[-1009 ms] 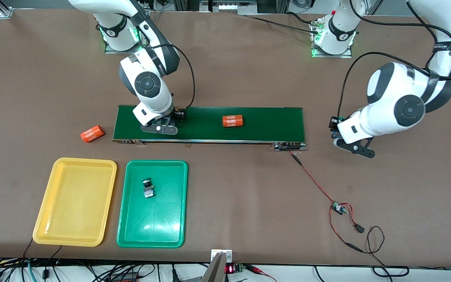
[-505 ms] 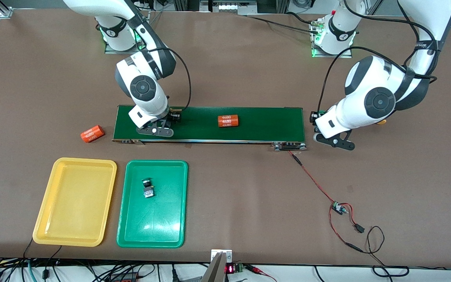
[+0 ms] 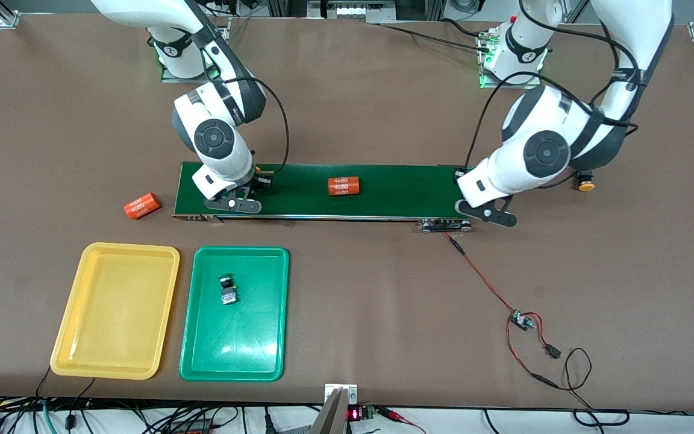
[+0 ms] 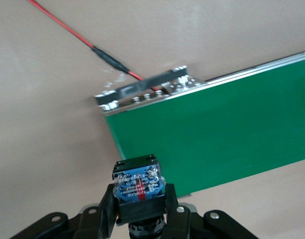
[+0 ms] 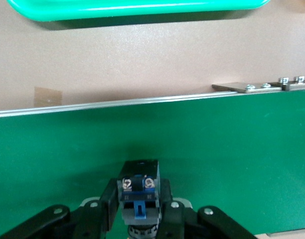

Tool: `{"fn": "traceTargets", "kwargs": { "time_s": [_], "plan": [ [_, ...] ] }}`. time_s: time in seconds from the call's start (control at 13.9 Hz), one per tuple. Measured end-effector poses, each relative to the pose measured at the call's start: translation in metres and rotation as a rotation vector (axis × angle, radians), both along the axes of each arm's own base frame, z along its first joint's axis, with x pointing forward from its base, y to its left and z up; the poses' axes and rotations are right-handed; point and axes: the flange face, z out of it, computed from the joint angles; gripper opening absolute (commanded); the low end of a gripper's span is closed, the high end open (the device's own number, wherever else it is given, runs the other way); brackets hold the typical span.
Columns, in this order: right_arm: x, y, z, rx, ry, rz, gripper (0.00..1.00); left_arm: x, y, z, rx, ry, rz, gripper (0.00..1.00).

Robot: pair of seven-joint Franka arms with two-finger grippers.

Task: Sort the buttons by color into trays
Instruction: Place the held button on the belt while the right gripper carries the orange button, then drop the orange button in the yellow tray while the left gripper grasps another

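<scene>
Robotics lab (two arms [image 3: 220, 138], conveyor belt [image 3: 395, 190]).

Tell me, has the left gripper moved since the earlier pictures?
Yes. The left gripper, shut on a button, has moved toward the conveyor belt and is now at its end.

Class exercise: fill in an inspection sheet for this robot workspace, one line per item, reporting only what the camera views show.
Surface: brown table carrying a green conveyor belt.
Job's things: green tray holds one button; yellow tray holds none; an orange-capped button lies near the left arm.
Clutter: one orange cylinder on the belt, another beside it on the table.
Grippers: left gripper shut on a button at the belt's end; right gripper shut on a button over the belt.
Cables: red wire running to a small board.
Surroundings: cables along the table's edge.
</scene>
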Motion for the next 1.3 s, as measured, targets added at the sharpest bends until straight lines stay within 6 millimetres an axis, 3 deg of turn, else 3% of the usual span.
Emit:
{"fn": "traceTargets", "kwargs": {
  "time_s": [0.22,0.43,0.58,0.87,1.01,1.15,1.3],
  "plan": [
    [0.004,-0.008,0.000,0.003,0.003,0.016,0.25,-0.004,-0.013,-0.016,-0.009,0.023,-0.011,0.02],
    [0.020,-0.033,0.005,0.010,-0.004,0.056,0.24,0.000,-0.012,-0.031,-0.030,0.023,0.001,0.02],
    [0.039,-0.062,0.021,0.013,-0.008,0.083,0.24,0.002,-0.014,-0.039,-0.046,0.010,0.012,0.02],
    [0.094,-0.123,0.091,0.023,-0.010,0.133,0.24,-0.002,-0.021,-0.051,-0.058,0.001,0.013,0.02],
    [0.116,-0.152,0.113,0.035,-0.022,0.160,0.24,-0.005,-0.028,-0.056,-0.068,-0.011,0.008,0.03],
    [0.134,-0.186,0.111,0.045,-0.006,0.183,0.24,-0.006,-0.032,-0.064,-0.079,-0.011,0.008,0.03],
    [0.150,-0.221,0.098,0.060,0.034,0.219,0.24,-0.007,-0.035,-0.071,-0.086,-0.006,0.007,0.04]
  ]
}}
